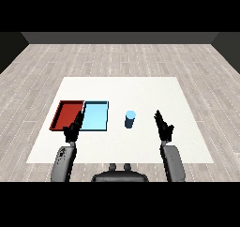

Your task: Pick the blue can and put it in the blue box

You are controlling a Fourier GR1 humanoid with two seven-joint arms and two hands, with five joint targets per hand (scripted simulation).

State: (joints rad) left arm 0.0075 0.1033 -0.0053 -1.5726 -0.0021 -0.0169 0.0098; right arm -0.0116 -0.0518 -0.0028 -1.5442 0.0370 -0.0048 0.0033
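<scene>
the red tray (pixel 65 114) lies touching the left side of the light blue tray (pixel 96 116) on the white surface (pixel 140 90). the left hand (pixel 72 130), fingers straight, hangs at that tray's lower left corner. the blue can (pixel 130 119) stands upright right of the tray, apart from it. further right the right hand (pixel 163 126) holds nothing, fingers straight.

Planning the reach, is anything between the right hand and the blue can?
Nothing visible: only bare white table separates the right hand from the upright blue can, which stands apart from the light blue tray.
</scene>
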